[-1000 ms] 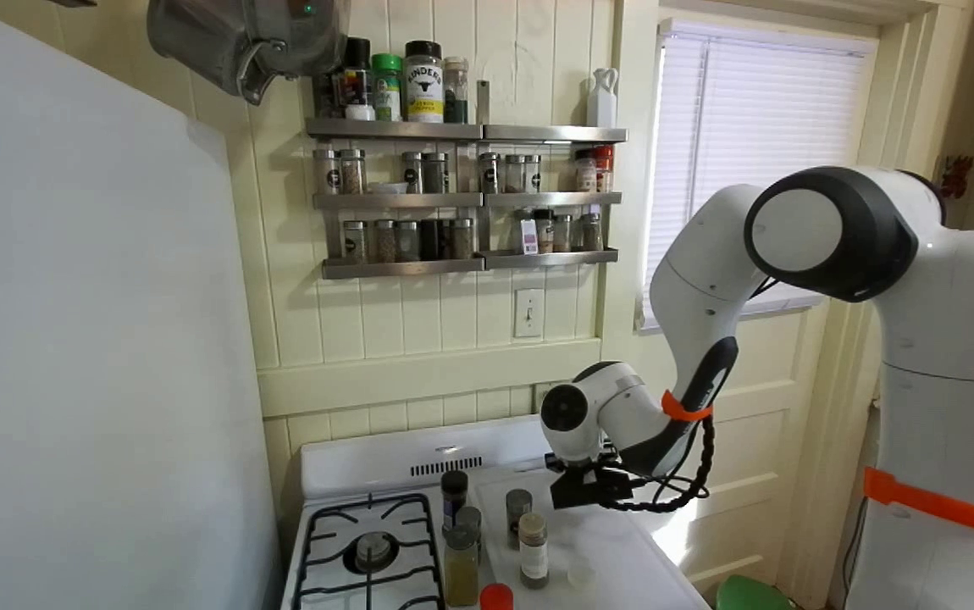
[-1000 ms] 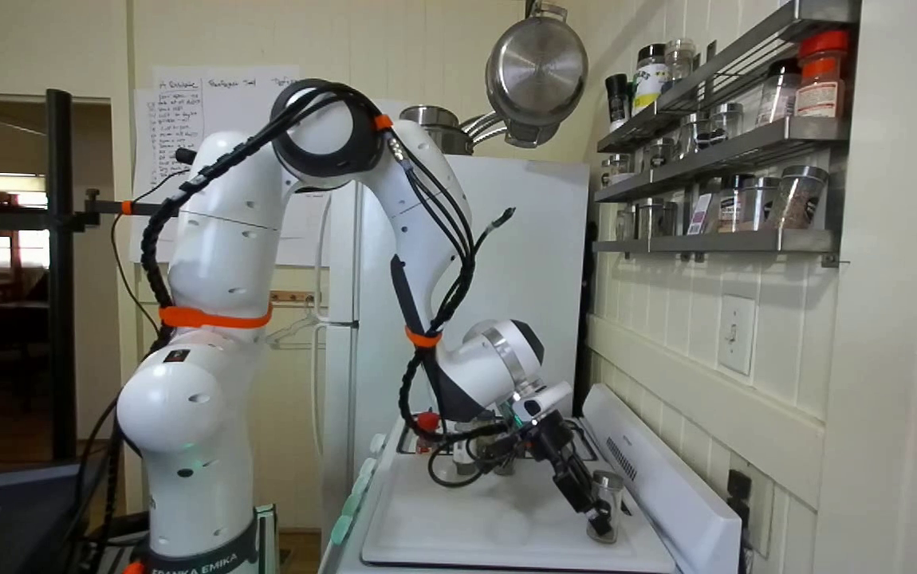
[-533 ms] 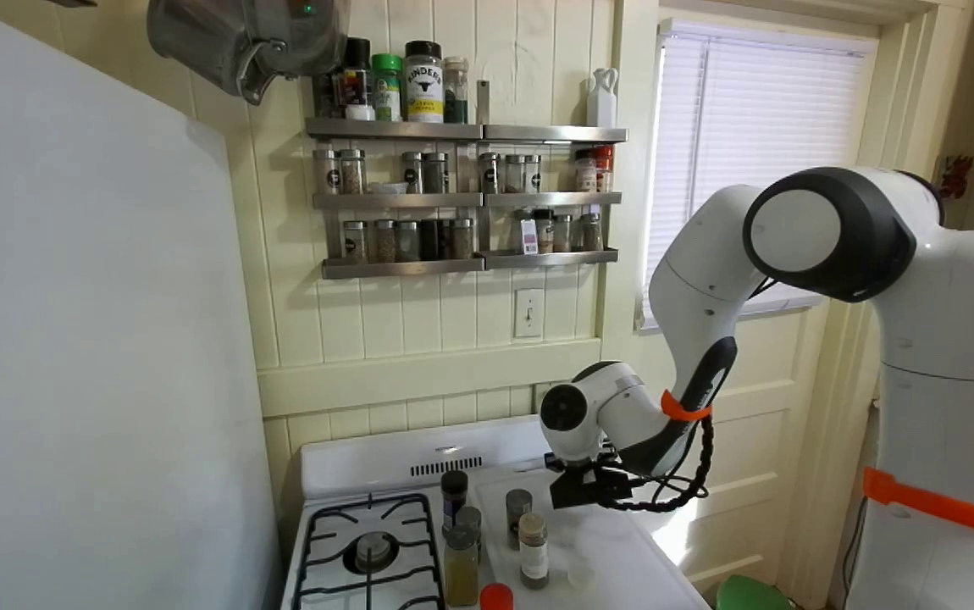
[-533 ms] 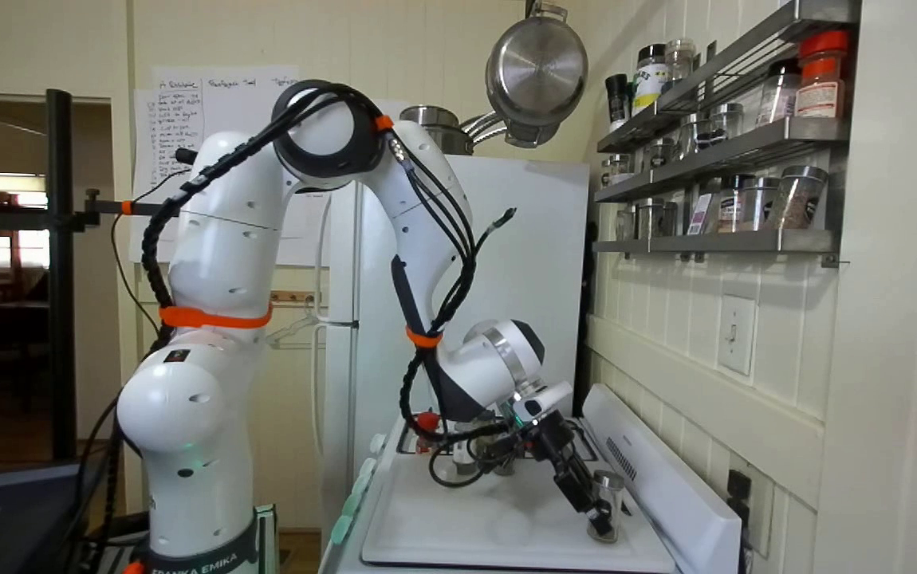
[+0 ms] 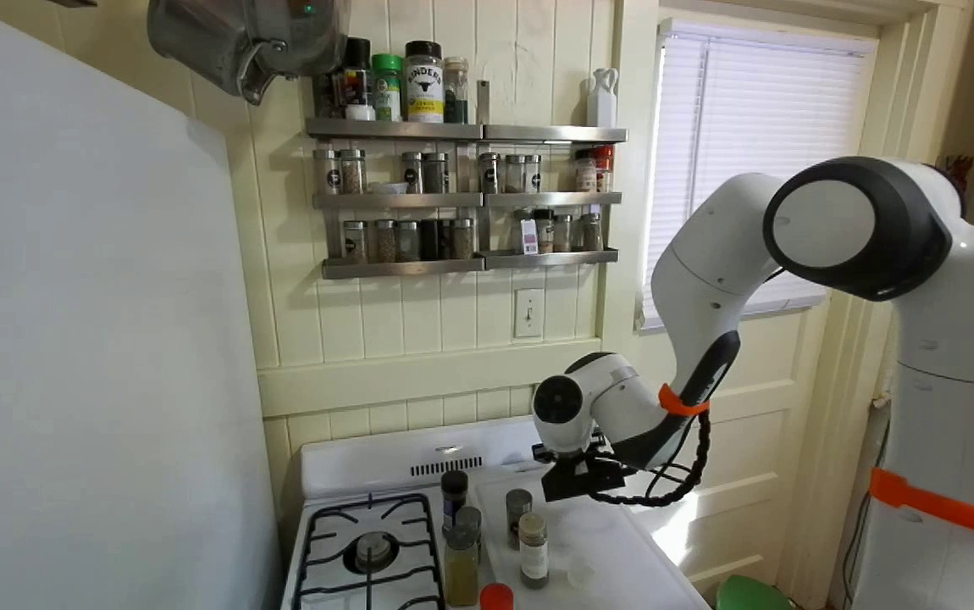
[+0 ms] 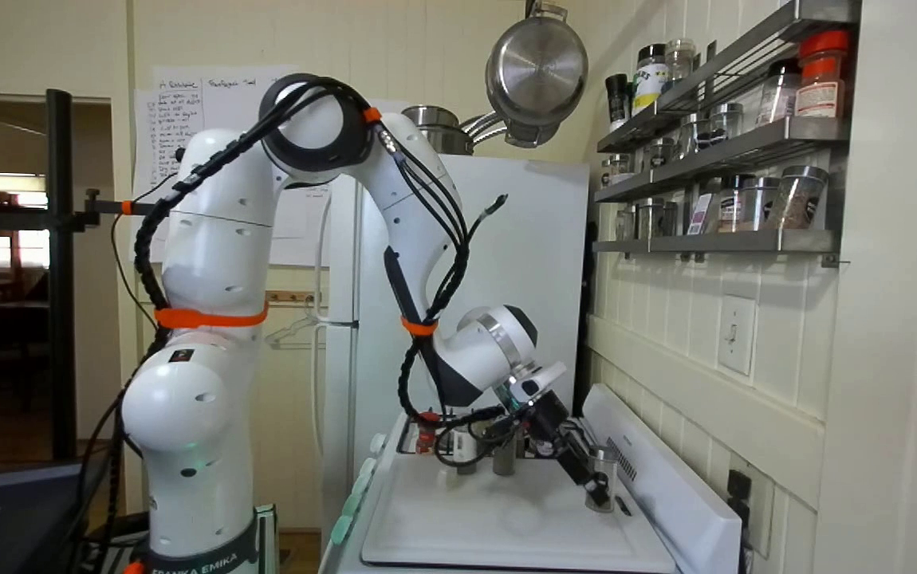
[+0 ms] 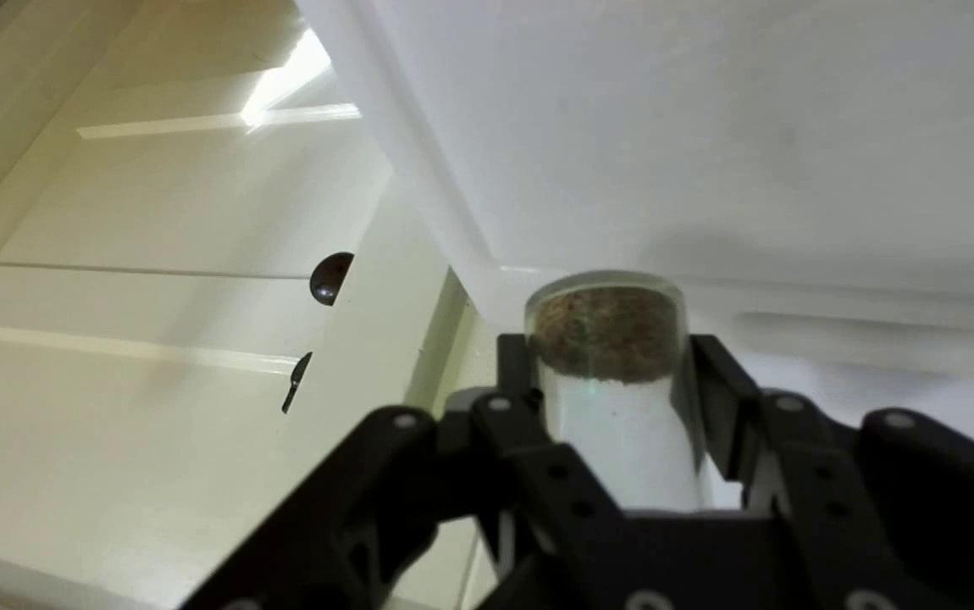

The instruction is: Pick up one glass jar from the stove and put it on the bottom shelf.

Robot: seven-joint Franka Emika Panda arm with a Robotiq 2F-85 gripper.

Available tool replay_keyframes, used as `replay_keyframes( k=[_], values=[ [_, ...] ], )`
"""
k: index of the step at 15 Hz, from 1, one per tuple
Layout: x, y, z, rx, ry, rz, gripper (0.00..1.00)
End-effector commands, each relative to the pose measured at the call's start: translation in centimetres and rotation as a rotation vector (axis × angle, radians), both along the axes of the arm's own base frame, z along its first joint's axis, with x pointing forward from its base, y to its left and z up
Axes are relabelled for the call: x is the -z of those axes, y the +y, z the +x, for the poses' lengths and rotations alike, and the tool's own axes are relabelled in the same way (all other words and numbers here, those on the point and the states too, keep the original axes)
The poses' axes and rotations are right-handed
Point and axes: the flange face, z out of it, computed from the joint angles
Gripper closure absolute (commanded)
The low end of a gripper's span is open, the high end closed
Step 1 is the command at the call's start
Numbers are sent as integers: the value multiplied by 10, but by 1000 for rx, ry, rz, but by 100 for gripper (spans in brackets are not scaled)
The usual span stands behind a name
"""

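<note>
Glass jar (image 7: 610, 335) is clamped near its base in your gripper (image 7: 611, 366), almost upright over the stove (image 5: 368, 466). Your low, slanted hold presumably leaves its top free to pass beneath the middle tier (image 5: 551, 200) onto the bottom shelf (image 5: 551, 258).

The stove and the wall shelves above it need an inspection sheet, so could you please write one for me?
Surface: stove has a flat white cover beside a black burner grate.
Job's things: glass jar held about upright, clearance over the cover unclear; bottom shelf, lowest of three tiers, bears other jars.
Clutter: several more containers stand by the grate.
Gripper: closed on the glass jar.
Cables: black, looped; contact with the stove cannot be told.
Surroundings: white refrigerator at the stove's grate end; metal pan hangs up high.
</note>
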Motion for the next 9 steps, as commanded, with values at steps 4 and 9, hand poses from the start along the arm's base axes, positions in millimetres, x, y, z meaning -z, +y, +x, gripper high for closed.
replay_keyframes(
  k=[4, 9],
  values=[
    [-67, 12, -22, -69, -31, -33, 77],
    [-124, 18, -25, -125, -26, -65, 77]
  ],
)
